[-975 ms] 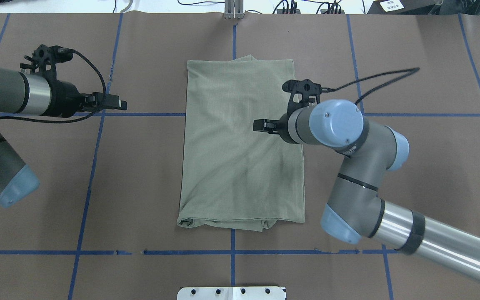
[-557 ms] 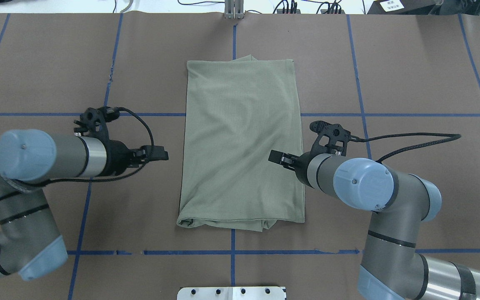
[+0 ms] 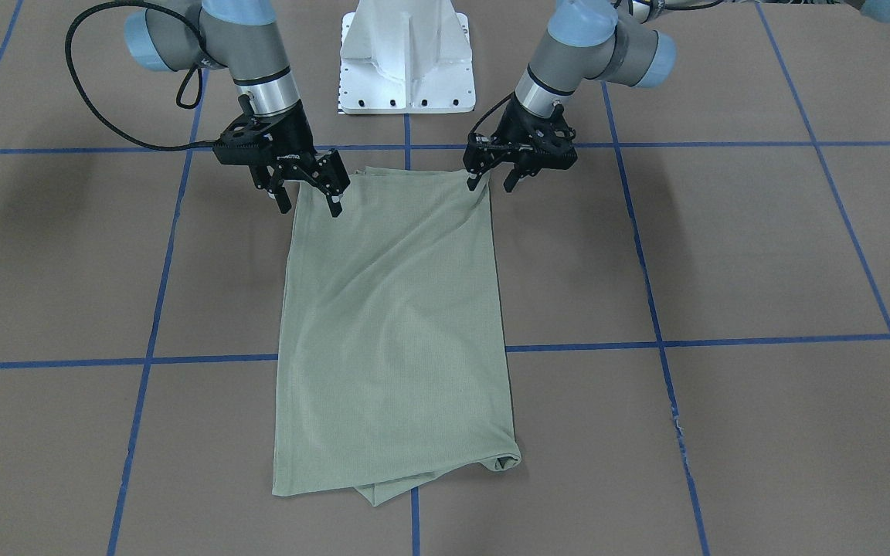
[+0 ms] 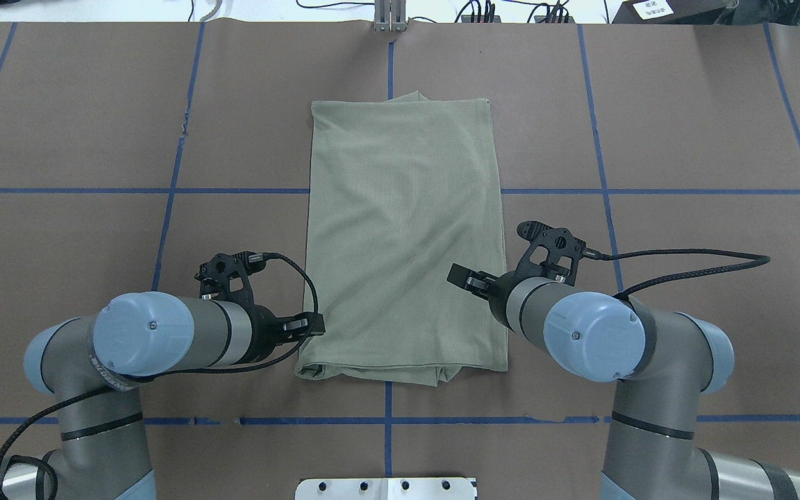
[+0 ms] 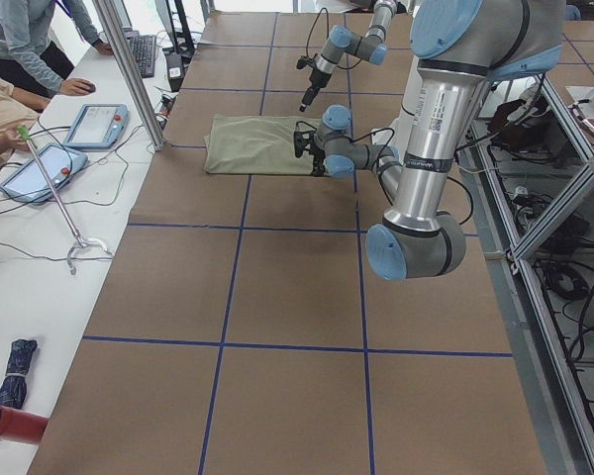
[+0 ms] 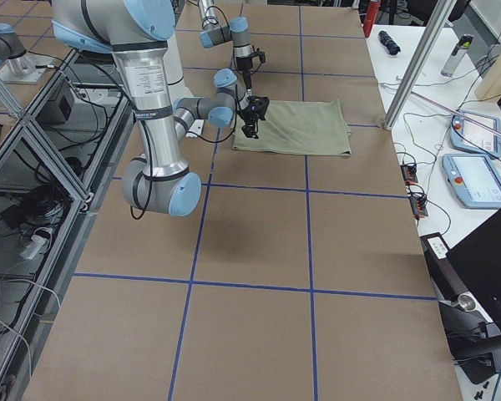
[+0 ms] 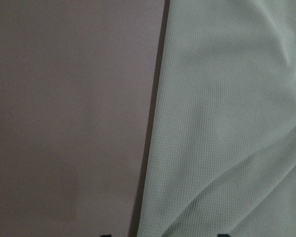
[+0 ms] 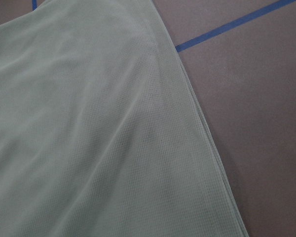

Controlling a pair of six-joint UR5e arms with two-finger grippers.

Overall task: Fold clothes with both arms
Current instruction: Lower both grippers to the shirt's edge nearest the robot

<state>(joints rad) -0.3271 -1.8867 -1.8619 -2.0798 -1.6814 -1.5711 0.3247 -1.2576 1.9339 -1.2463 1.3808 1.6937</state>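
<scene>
Shirt (image 4: 400, 208) lies flat at table (image 4: 80, 104) centre, folded to one long rectangle; sleeves, neck, any tag or logo are tucked out of sight. Overhead: left gripper (image 4: 310, 325) sits at the shirt's 7 o'clock corner and right gripper (image 4: 459, 276) over its 4 o'clock edge, fingers mostly hidden under the wrists. Left arm (image 4: 164, 337) and right arm (image 4: 580, 333) run off frame at 8 and 4 o'clock. Front view: both pairs of fingers are spread, each straddling a robot-side shirt corner, nothing pinched; can't tell if tips touch fabric. Left wrist view shows the fingertips only as two dark slivers; right wrist view shows only cloth and table. Count: one shirt, two arms, two grippers.
</scene>
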